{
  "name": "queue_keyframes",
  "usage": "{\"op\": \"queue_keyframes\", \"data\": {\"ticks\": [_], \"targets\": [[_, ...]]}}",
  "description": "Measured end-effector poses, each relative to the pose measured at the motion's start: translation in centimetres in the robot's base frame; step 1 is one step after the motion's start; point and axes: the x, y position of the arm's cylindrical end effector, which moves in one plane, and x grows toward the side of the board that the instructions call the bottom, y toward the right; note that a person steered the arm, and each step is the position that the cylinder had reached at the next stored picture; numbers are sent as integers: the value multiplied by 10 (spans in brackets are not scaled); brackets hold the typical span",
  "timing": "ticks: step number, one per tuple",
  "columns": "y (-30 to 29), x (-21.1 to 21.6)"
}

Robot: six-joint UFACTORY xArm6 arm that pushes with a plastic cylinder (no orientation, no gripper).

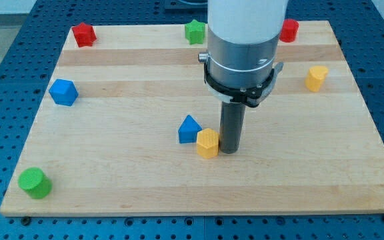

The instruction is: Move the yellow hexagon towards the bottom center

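since my tip [230,151], a bare rod with nothing to open or pinch, rests just right of the yellow hexagon [207,143] mid-board, pushing seems underway, and next it likely must get above it.

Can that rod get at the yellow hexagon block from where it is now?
Probably yes: my tip sits right beside the yellow hexagon, on its right in the view, with nothing between them.
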Motion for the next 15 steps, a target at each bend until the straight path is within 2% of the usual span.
{"op": "queue_keyframes", "data": {"ticks": [2,4,6,10,12,15], "targets": [[-1,-21],[-45,-19],[-71,-4],[-89,36],[-70,36],[-98,49]]}}
